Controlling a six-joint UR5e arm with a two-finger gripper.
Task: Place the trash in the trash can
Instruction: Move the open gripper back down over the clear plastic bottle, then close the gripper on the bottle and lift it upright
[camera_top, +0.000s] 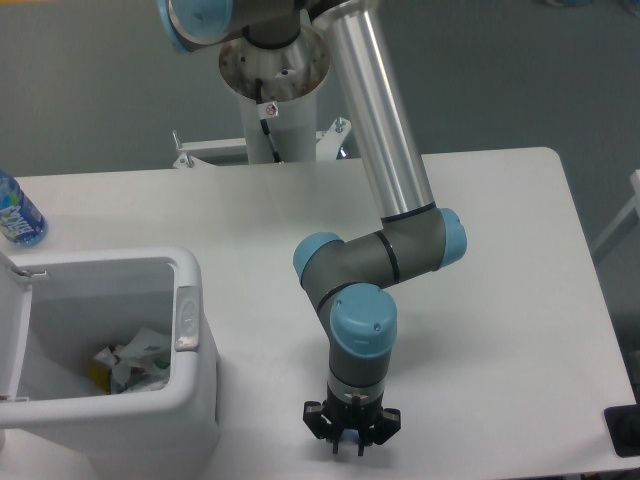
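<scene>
The trash can (190, 400) is the white boxy bin at the front left, with its lid (12, 330) swung open to the left and a grey tab (187, 318) on its rim. A crumpled white wrapper with green print (138, 358) lies inside it. My gripper (350, 440) points straight down near the table's front edge, to the right of the bin. Its fingers show below the wrist, partly open. The flattened clear bottle is between my gripper's fingers.
An uncrushed water bottle with a blue label (16, 212) stands at the far left edge of the white table (500, 300). The arm's pedestal (275, 100) rises behind the table. A dark object (625, 430) sits at the front right corner.
</scene>
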